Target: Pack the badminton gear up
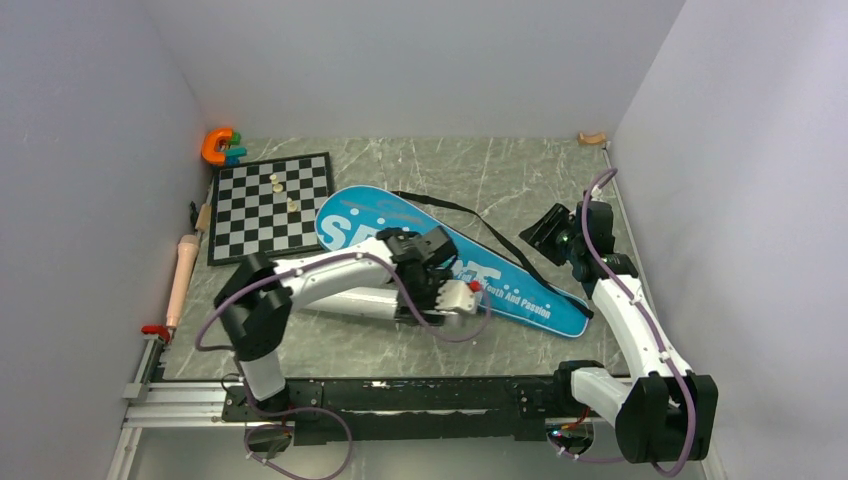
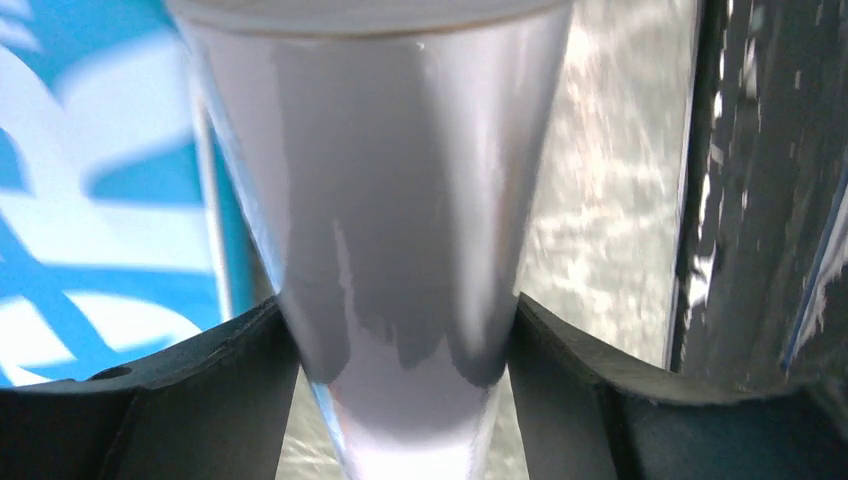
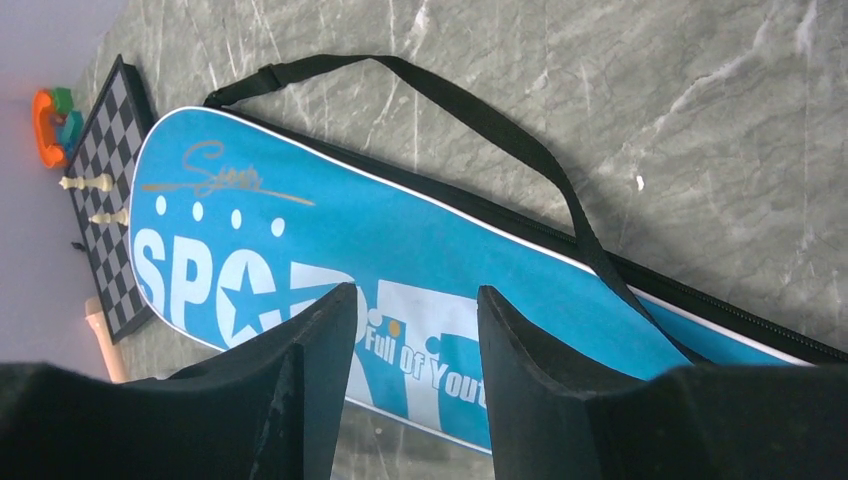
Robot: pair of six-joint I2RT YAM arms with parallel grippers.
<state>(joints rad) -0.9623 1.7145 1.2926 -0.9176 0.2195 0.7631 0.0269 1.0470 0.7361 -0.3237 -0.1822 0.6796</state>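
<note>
So the left gripper (image 2: 398, 305) has the tube (image 2: 400, 200) sitting right between its black fingers (image 2: 200, 400). It's a smooth, glossy, pale-grey cylinder with a rim at the near end. Both fingers look pressed up against its sides, but honestly I can't tell if it's properly clamped. The tube is just beside the edge of the blue fabric SPORT bag (image 3: 300, 250), over the grey marble-look table (image 3: 700, 120). The bag lies flat and racket-shaped, with its black webbing strap (image 3: 480, 110) looped out beside it and a dark zipper along one edge; can't see what's inside. The right gripper (image 3: 415, 320) hovers above the bag, fingers apart with nothing between them. The chessboard (image 1: 270, 205) has two pale pieces (image 3: 90, 183) on it.
</note>
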